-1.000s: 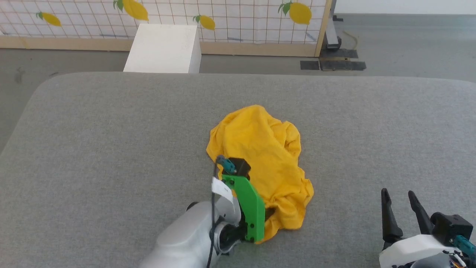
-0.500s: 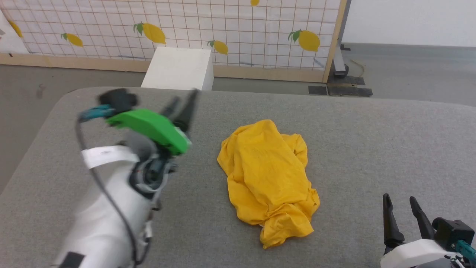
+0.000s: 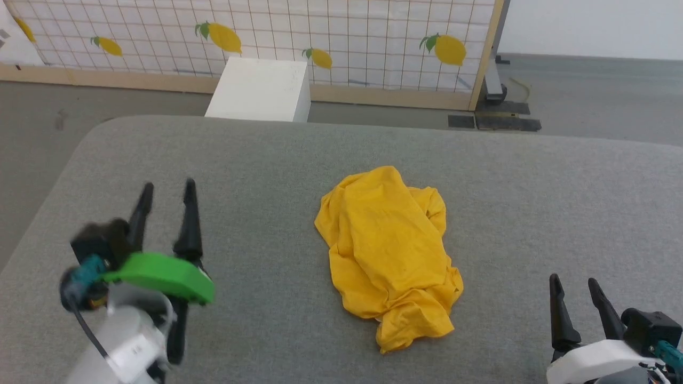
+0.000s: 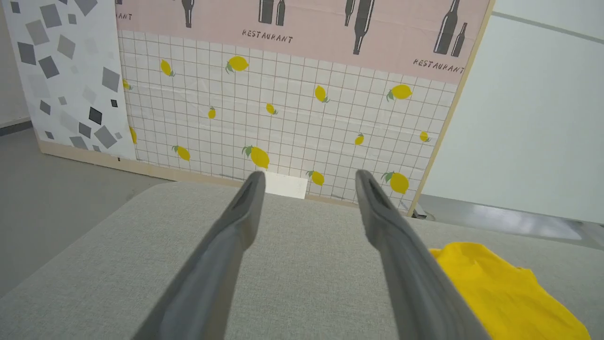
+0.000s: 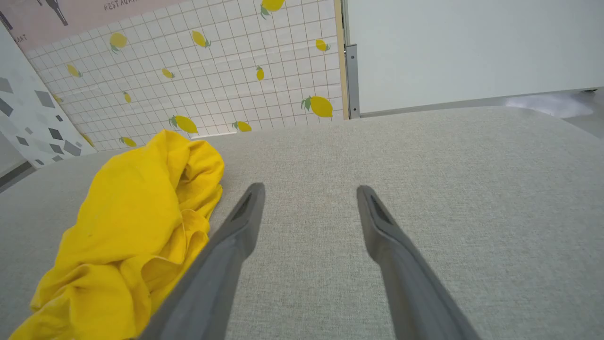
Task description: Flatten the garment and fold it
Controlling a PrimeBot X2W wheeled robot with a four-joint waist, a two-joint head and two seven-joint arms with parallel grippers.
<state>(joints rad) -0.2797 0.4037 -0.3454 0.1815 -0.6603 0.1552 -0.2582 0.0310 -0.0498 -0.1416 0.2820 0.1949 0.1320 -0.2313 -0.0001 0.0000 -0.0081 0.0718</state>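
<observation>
The garment is a crumpled mustard-yellow heap lying in the middle of the grey padded table; no print shows on it. My left gripper stands open at the lower left, well clear of the cloth, with nothing between its fingers. In the left wrist view the left gripper points at the far table edge, and the garment lies at the lower right. My right gripper is open at the lower right, apart from the cloth. In the right wrist view the right gripper is empty, with the garment to its left.
A white box stands on the floor just behind the table's far edge. Behind it runs a lemon-printed grid screen on a wooden base. Bare grey table surface lies on both sides of the cloth.
My left gripper let go of the garment's near edge, opened, and swung away to the left side of the table. The head camera tilted up a little. The right gripper stayed put.
</observation>
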